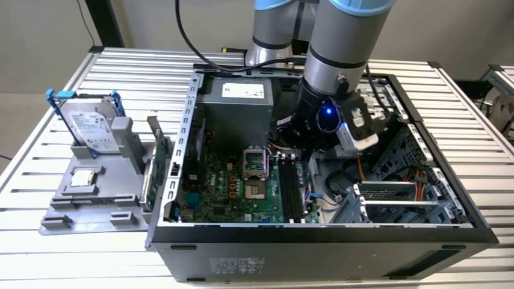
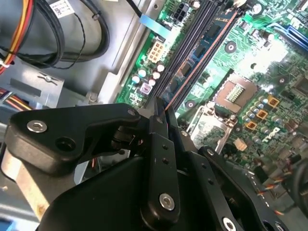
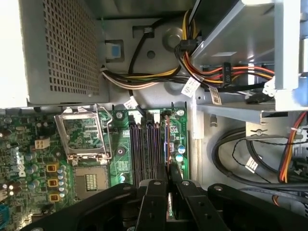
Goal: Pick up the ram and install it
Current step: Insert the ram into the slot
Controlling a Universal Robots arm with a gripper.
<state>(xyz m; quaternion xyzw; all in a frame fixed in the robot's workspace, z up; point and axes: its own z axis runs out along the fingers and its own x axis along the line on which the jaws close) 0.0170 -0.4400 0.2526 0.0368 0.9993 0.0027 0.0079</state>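
The ram point(image 2: 202, 60) is a thin green stick seen edge-on, with a coppery edge. My gripper point(image 2: 162, 111) is shut on its middle, one black finger on each side. In the first wrist view the ram point(image 3: 167, 139) runs in line with the black memory slots point(image 3: 144, 144), over the slot nearest the board's edge, and my gripper point(image 3: 168, 174) pinches it. Whether it sits in the slot or just above it I cannot tell. In the exterior view the arm's wrist point(image 1: 321, 120) reaches down into the open computer case point(image 1: 173, 180), above the slots point(image 1: 291, 189).
The empty processor socket point(image 3: 82, 137) lies beside the slots. Bundled cables point(image 3: 159, 72) and the drive cage point(image 1: 401, 198) crowd the other side. Outside the case, a grey tray point(image 1: 80, 211) holds a silver hard drive point(image 1: 88, 129) and a small chip point(image 1: 83, 178).
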